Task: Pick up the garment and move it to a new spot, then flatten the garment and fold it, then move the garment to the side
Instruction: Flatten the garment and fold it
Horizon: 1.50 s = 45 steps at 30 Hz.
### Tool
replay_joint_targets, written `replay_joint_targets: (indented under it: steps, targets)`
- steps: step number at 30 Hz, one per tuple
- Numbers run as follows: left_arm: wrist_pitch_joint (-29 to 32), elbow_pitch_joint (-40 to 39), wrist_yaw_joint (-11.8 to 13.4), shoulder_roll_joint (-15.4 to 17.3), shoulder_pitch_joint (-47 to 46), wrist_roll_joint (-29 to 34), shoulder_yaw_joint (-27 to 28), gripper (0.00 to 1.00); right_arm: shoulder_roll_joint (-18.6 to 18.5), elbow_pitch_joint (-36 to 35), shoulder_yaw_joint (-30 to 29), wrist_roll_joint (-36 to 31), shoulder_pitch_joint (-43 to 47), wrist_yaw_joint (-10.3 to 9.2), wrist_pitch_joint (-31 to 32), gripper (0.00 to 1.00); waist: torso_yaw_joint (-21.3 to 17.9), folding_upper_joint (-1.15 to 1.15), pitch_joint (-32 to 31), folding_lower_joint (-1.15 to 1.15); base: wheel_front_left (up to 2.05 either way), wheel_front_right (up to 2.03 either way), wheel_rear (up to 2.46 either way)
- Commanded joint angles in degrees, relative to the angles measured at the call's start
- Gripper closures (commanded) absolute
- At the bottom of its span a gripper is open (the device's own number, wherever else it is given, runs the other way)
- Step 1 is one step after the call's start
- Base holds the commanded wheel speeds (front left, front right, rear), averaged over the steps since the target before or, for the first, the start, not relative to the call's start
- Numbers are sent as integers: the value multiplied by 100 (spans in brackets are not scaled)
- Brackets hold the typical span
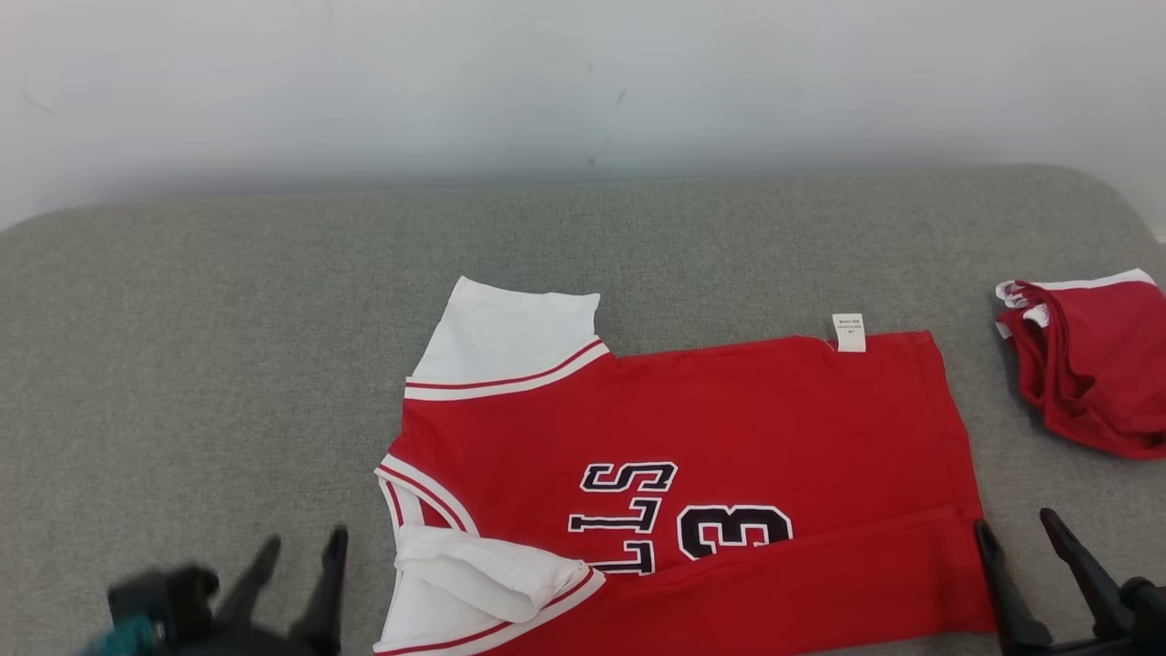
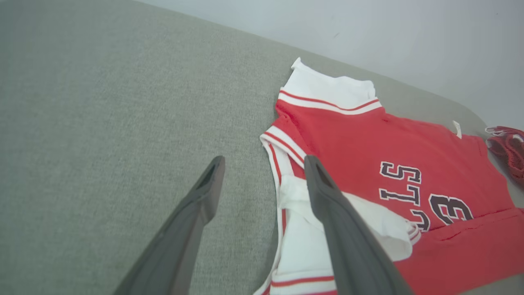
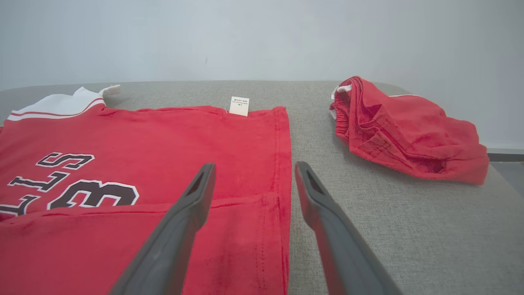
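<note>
The left gripper (image 1: 305, 539) and right gripper (image 1: 1015, 521) are both spread wide, holding nothing. The red shirt (image 1: 729, 428) lies on the grey cushion (image 1: 182, 364) between them, its hem edge running under the right gripper. Crumpled red shorts (image 1: 1093, 364) lie ahead and right of that gripper.

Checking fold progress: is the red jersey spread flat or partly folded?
Partly folded: the red jersey has its near edge turned up over the lettering and its near sleeve doubled back; the far sleeve lies flat.
</note>
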Motion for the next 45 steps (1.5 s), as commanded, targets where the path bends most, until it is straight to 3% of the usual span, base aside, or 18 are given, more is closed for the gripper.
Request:
replay_joint_targets:
  steps: [1,8,16,22,36,45]
  targets:
    - [164,-75,-40,88,-398,72,5,0,73,-56,22,-87,-63,-15,-6,0,-34,0,108,0,0,0,0]
    - [1230,459,-400,399,-2345,-57,-92,0,128,-110,322,-222,-590,-15,-6,0,-291,0,625,0,0,0,0]
    - [2560,1926,-1071,390,-4521,-252,-536,0,177,-87,664,-320,-1329,-15,-6,0,-710,0,1295,0,0,0,0]
    - [3234,2990,-1405,459,-5661,-4,-918,0,245,-52,753,-329,-1633,-15,-6,0,-1020,0,1667,0,0,0,0]
    - [3564,4412,-1668,430,-6715,364,-1472,0,404,9,788,-341,-1851,-15,-6,0,-1319,0,2049,0,0,0,0]
    - [3545,5030,-1642,465,-6938,374,-1492,0,412,42,777,-304,-1944,-15,-6,0,-1355,0,2098,0,0,0,0]
